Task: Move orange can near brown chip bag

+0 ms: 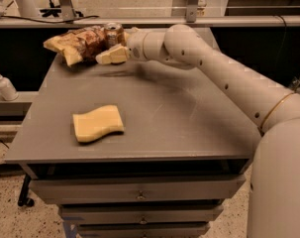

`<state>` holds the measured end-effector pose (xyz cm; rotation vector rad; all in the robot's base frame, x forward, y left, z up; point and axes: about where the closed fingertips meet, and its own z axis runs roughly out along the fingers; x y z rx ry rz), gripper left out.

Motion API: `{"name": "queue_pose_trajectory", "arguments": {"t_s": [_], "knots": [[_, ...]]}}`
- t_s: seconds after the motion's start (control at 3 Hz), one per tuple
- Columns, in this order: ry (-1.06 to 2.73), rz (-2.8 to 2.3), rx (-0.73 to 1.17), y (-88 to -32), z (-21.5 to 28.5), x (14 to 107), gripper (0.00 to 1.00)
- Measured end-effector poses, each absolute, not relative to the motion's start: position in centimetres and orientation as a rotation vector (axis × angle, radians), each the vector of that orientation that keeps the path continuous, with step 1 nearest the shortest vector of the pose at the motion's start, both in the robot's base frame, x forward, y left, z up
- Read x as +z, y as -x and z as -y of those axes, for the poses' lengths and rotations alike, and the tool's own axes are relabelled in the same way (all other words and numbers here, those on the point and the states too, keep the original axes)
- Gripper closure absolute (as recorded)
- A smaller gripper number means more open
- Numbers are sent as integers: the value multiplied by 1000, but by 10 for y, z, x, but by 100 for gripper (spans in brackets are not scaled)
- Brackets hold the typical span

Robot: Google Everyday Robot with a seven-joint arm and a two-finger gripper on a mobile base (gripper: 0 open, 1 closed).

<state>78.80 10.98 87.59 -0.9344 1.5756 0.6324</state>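
Note:
The orange can stands upright at the far left of the grey table, its silver top showing. It sits right against the brown chip bag, a crinkled dark brown bag with tan ends lying along the far edge. My gripper reaches in from the right on a long white arm. Its pale fingers are close to the can, wide open.
A flat pale-yellow sponge lies near the table's front left. A white bottle stands on a lower ledge at the left. Drawers sit under the tabletop. A metal rail runs behind the table.

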Motion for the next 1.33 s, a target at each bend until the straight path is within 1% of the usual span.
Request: {"name": "queue_pose_trajectory", "arguments": {"t_s": [0.33, 0.67, 1.0, 1.33], "knots": [[929, -1568, 659, -790, -79, 885, 0], [935, -1543, 632, -795, -29, 907, 0], [942, -1487, 564, -787, 23, 944, 0], [946, -1456, 531, -767, 64, 974, 0]]}}
